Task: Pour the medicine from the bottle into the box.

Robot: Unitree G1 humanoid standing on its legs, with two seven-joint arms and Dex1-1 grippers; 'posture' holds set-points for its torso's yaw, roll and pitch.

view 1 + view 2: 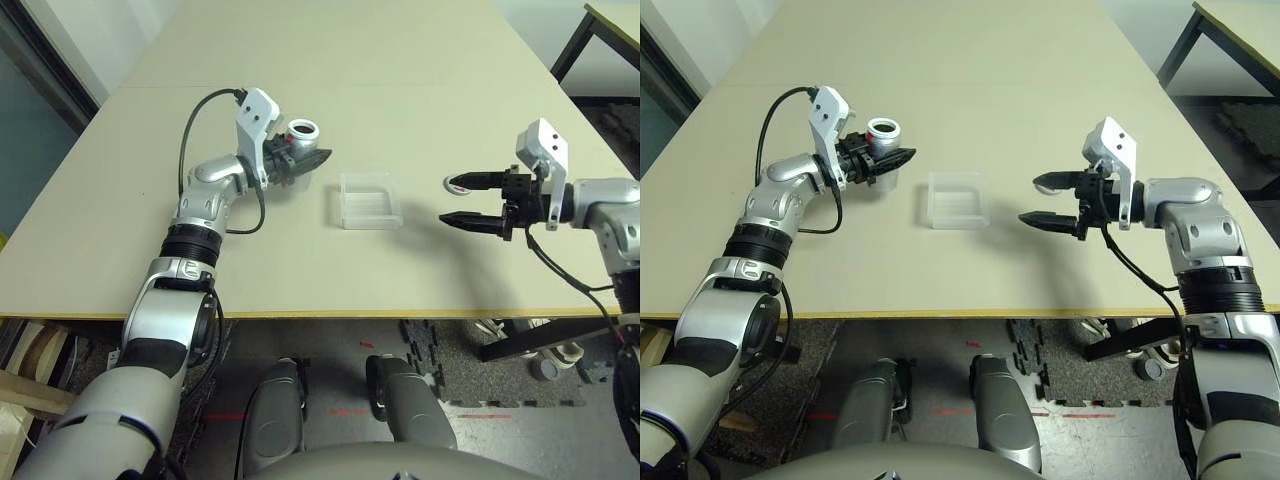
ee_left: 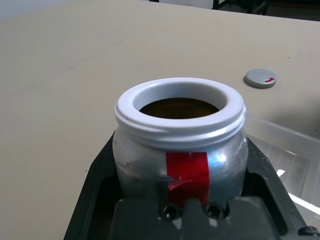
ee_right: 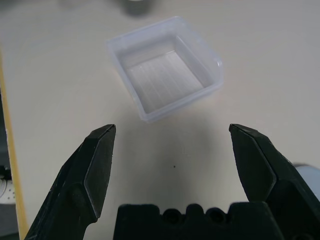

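Observation:
My left gripper (image 1: pixel 303 163) is shut on the bottle (image 2: pixel 181 135), a silver-grey jar with a red label mark. It holds the bottle upright just above the table, left of the box, with the white-rimmed mouth (image 1: pixel 303 130) uncapped and dark inside. The box (image 1: pixel 368 200), a clear shallow square tray, lies on the table between the two arms with nothing seen in it. To its right my right gripper (image 1: pixel 449 201) hovers open, fingers wide and pointing at the box (image 3: pixel 167 75). The round grey cap (image 2: pixel 260 78) lies flat on the table by the right gripper's far finger.
The beige table (image 1: pixel 300 270) has its front edge close to my body. Wide bare tabletop lies behind the box. A second table with a black leg (image 1: pixel 572 45) stands at the back right, and black floor mats (image 1: pixel 470 370) lie below the table edge.

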